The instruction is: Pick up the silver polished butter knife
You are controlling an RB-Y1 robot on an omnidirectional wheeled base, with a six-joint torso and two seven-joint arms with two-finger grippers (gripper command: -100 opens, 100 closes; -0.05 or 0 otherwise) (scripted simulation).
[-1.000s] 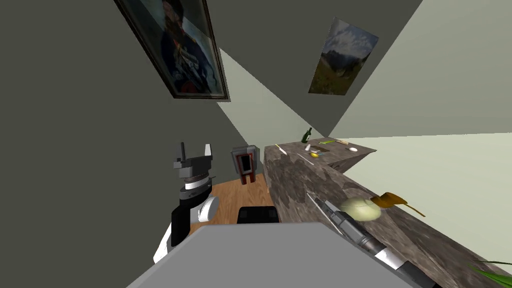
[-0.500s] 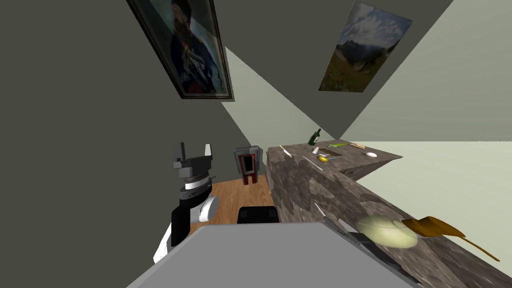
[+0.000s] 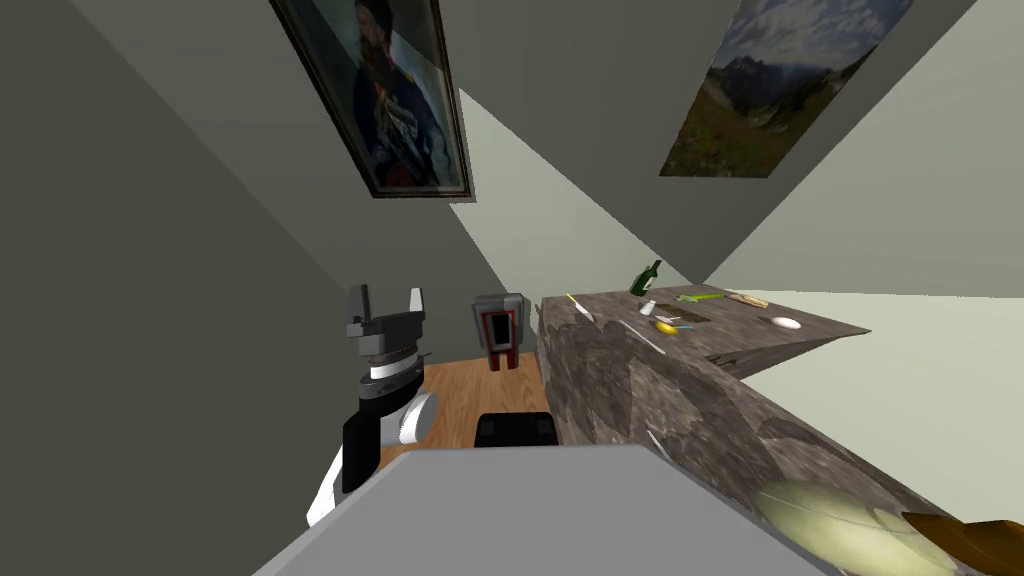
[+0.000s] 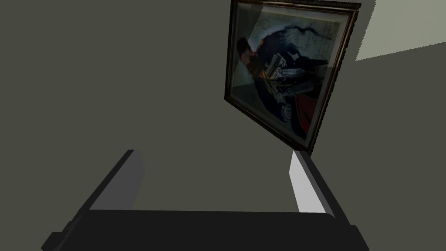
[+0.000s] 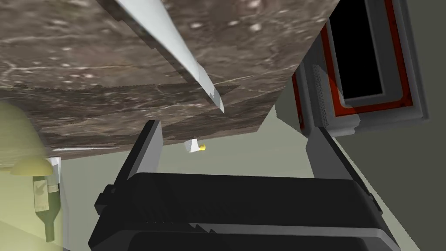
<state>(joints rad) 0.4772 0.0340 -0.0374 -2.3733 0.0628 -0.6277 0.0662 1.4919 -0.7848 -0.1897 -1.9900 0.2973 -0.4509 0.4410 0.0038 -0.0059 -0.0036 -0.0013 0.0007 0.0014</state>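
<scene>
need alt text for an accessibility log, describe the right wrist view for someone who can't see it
The right gripper is open and holds nothing, just short of a silver knife that lies on a mottled brown counter with its tip pointing toward the gripper's gap. A red and grey box stands beyond the counter's end.

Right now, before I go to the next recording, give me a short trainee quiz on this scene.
1. True or false: the right gripper is shut on the knife.
2. What does the knife lie on? A) floor B) counter C) chair
3. Fill in: the left gripper points up with its fingers ____.
Key: 1 false; 2 B; 3 open.
</scene>
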